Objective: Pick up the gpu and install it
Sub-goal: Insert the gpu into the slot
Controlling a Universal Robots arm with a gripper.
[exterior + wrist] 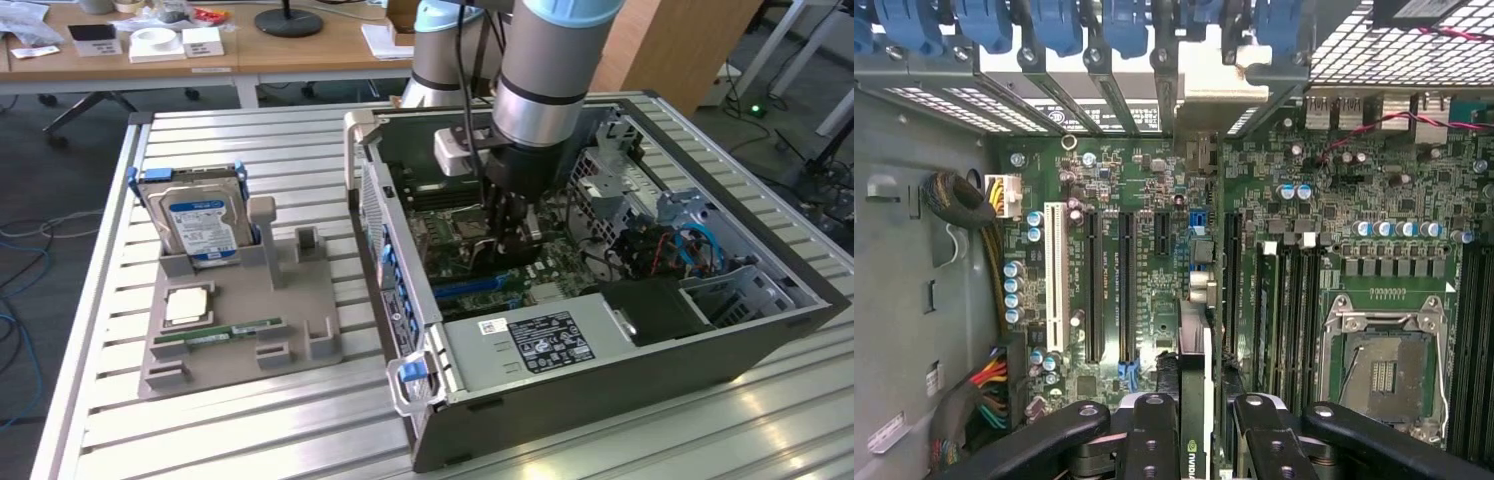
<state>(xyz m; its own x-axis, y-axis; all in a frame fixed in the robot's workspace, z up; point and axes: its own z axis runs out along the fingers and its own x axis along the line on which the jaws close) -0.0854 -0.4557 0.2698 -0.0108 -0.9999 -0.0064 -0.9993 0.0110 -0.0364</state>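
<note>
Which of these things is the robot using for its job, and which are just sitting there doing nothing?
For the job:
- gpu, held edge-on
- gripper, shut on it
- motherboard
- computer case

Just lying about:
- hard drive, standing in the grey holder
- RAM stick
- CPU chip

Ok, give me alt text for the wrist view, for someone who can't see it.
The tool grips the gpu edge-on and upright over a green motherboard inside an open computer case. Long expansion slots run parallel to the card, and an empty CPU socket sits further off.
</note>
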